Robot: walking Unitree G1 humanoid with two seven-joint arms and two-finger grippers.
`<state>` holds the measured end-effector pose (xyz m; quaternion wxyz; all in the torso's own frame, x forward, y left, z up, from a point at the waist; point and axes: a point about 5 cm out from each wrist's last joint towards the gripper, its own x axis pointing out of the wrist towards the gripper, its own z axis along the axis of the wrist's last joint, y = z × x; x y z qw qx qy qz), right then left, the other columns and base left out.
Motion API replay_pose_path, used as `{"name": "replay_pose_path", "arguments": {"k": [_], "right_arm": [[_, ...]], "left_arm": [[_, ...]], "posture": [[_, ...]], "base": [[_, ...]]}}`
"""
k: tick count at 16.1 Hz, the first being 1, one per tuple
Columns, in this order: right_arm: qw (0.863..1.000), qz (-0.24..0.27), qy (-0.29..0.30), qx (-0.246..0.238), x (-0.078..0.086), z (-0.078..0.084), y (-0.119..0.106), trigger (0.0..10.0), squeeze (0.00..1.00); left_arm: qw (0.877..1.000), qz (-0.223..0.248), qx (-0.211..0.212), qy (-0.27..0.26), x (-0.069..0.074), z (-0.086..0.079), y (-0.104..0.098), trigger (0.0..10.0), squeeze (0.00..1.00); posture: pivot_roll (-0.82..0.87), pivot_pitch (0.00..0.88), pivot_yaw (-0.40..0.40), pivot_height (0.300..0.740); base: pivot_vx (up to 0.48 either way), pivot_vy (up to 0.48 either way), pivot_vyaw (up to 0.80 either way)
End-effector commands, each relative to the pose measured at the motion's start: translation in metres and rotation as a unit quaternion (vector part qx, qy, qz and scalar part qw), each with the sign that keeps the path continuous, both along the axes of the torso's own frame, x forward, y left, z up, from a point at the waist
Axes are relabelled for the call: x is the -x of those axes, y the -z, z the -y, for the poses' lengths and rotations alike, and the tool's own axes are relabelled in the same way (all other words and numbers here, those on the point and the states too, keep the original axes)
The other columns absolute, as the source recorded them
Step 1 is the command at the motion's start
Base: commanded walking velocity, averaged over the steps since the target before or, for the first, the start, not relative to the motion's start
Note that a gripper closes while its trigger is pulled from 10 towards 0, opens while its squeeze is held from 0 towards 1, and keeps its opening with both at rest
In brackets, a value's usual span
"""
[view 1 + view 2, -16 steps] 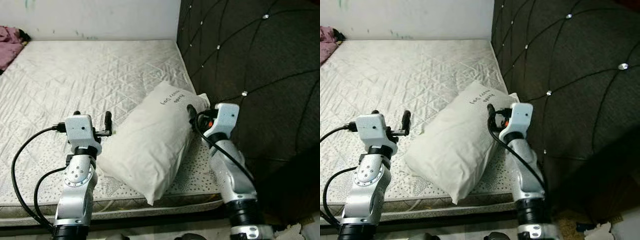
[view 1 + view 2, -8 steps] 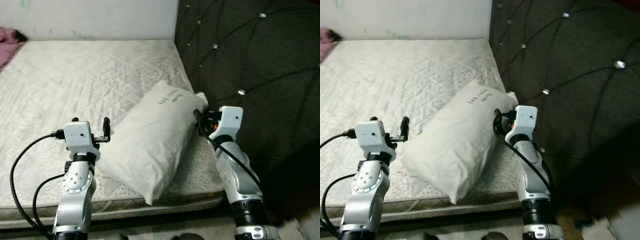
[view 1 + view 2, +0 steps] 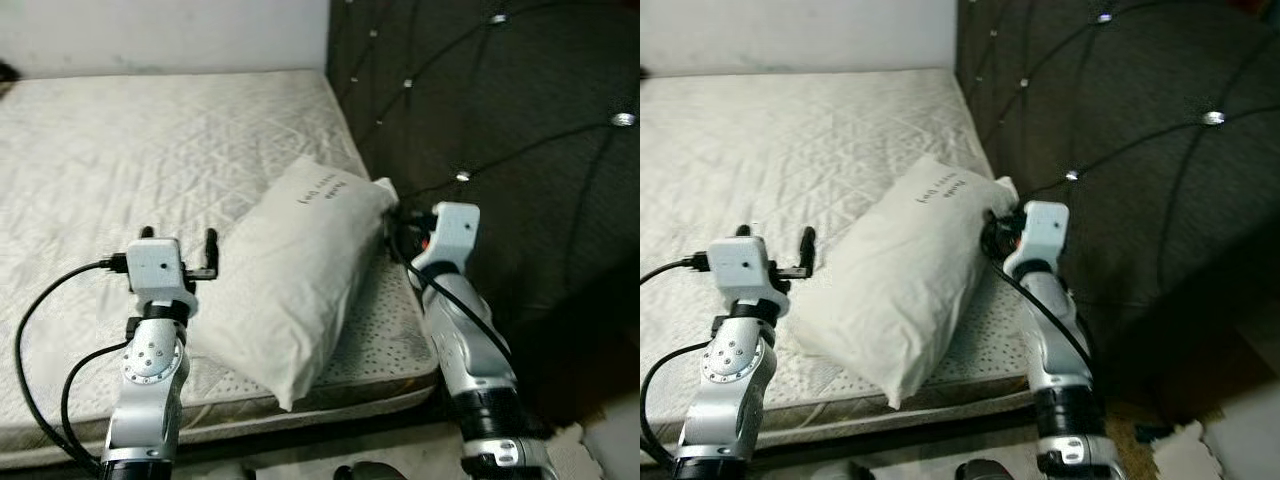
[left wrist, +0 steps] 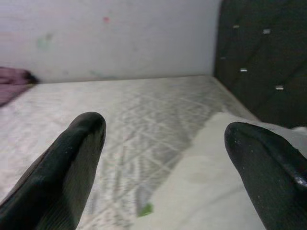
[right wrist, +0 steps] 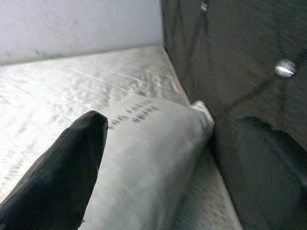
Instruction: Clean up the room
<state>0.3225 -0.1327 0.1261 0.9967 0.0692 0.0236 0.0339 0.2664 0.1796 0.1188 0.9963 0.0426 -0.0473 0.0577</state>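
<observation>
The pillow [image 3: 300, 275] lies slantwise between my open left gripper [image 3: 180, 243] and open right gripper [image 5: 158, 158] (right nearer).

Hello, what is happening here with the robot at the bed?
The robot stands at the bed's edge with one gripper on each side of a white pillow lying on the mattress by the dark headboard. The left gripper is open beside the pillow; the right gripper, also open, is at its far end.

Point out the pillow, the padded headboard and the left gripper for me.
pillow [image 3: 290, 275], left eye view, middle of its white cover.
headboard [image 3: 500, 110], left eye view, dark tufted panel.
left gripper [image 3: 180, 236], left eye view, midway between its fingertips.
</observation>
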Motion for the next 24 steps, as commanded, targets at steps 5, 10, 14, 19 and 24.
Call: {"name": "replay_pose_path", "arguments": {"k": [5, 10, 14, 19, 24], "right_arm": [[1.000, -0.014, 0.001, -0.007, 0.009, 0.000, 0.011, 10.0, 0.00], [1.000, -0.018, 0.010, 0.001, 0.020, 0.013, 0.017, 10.0, 0.00], [1.000, -0.018, -0.001, 0.001, 0.021, 0.011, 0.018, 10.0, 0.00], [1.000, -0.020, -0.014, 0.007, 0.019, 0.007, 0.018, 10.0, 0.00], [0.999, -0.020, -0.027, 0.022, 0.017, 0.007, 0.018, 10.0, 0.00]], "left_arm": [[1.000, -0.017, -0.008, -0.001, 0.009, 0.007, 0.009, 10.0, 0.00], [1.000, -0.011, 0.003, -0.015, 0.026, 0.000, 0.007, 10.0, 0.00], [1.000, -0.007, 0.007, -0.017, 0.028, -0.001, 0.006, 10.0, 0.00], [0.998, -0.027, -0.012, -0.055, 0.027, -0.007, 0.010, 10.0, 0.00], [0.996, -0.014, -0.023, -0.081, 0.029, -0.012, 0.007, 10.0, 0.00]], "posture": [[-0.06, 0.063, -0.009, 0.726], [-0.06, 0.072, -0.011, 0.666], [-0.06, 0.085, -0.016, 0.626], [-0.06, 0.092, -0.024, 0.626], [-0.05, 0.096, -0.034, 0.626]], "base": [[0.000, 0.000, 0.00], [0.000, 0.000, 0.00], [0.000, 0.000, 0.00], [0.000, 0.000, 0.00], [0.000, 0.000, 0.00]]}}
